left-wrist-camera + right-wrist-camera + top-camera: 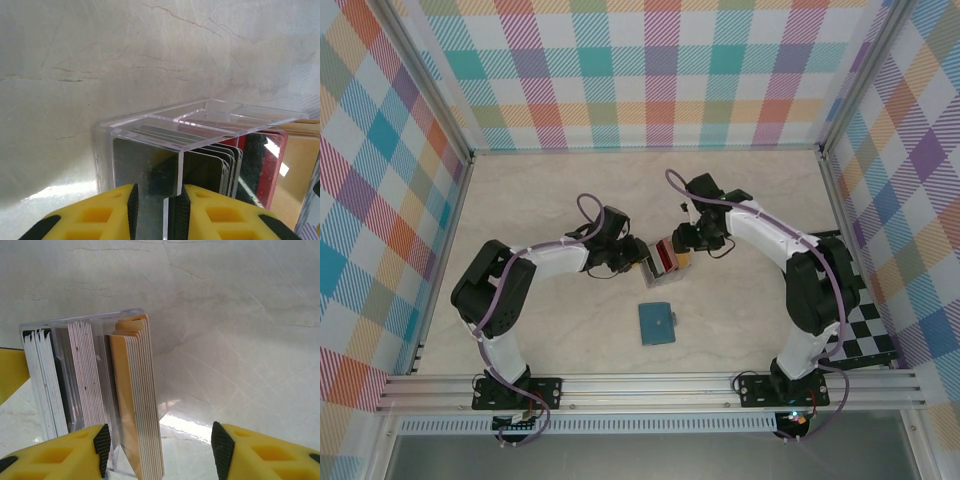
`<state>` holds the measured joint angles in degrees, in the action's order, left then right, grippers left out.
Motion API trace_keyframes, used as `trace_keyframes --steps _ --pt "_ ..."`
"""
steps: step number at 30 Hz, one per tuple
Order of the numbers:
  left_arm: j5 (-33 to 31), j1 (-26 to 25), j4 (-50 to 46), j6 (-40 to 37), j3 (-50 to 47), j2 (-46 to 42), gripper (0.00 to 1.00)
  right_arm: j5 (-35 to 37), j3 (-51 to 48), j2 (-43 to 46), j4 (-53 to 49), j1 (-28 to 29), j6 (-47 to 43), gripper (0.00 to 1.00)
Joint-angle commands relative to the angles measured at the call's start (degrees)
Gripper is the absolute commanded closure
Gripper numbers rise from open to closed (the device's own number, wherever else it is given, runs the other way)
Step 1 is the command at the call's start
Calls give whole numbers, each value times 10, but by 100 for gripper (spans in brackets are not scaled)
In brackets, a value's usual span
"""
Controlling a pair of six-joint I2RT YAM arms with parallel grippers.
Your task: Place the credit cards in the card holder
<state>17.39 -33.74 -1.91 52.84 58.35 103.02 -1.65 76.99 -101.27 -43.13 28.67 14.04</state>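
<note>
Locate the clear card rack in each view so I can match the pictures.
Top external: clear card rack just left of picture centre.
Left wrist: rack centre to right, lower half.
Right wrist: rack in the left half, upright.
Shared landmark: gold-yellow cards at one end of the rack.

Far table: open table [620,190] from behind both arms up to the plaid back wall [650,70].
Centre: clear rack [658,262] of cards blocks the lane between the two pincers.
Left pincer [155,205]: clamped on the rack's end wall, no spare gap.
Right pincer [160,447]: jaws apart around the gold cards [137,405], which sit by one pad [102,442]; bare table up to the other.
Near strip: card holder [656,323] lies closed, apart from the rack, bare table all round.
Right edge: chequered board [865,325] beside the right arm's base.
</note>
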Motion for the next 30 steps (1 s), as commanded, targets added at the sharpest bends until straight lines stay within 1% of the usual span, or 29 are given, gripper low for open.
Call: trace_keyframes --steps 1,10,13,16,22,30 --pt "-8 -7 -49 -16 4 12 71 26 28 -23 -30 11 -23 42" --pt "-6 -13 -44 -15 5 22 72 93 58 -68 -48 36 -46 41" --pt "-10 -13 -50 -17 7 20 72 129 64 -71 -55 40 -46 41" --pt "-12 -13 -54 -18 6 21 72 145 67 -63 -60 39 -48 41" --pt "-14 -13 -55 -20 4 22 73 146 70 -47 -62 39 -49 45" --pt "-13 -13 -54 -19 2 21 73 138 77 -41 -70 43 -54 47"
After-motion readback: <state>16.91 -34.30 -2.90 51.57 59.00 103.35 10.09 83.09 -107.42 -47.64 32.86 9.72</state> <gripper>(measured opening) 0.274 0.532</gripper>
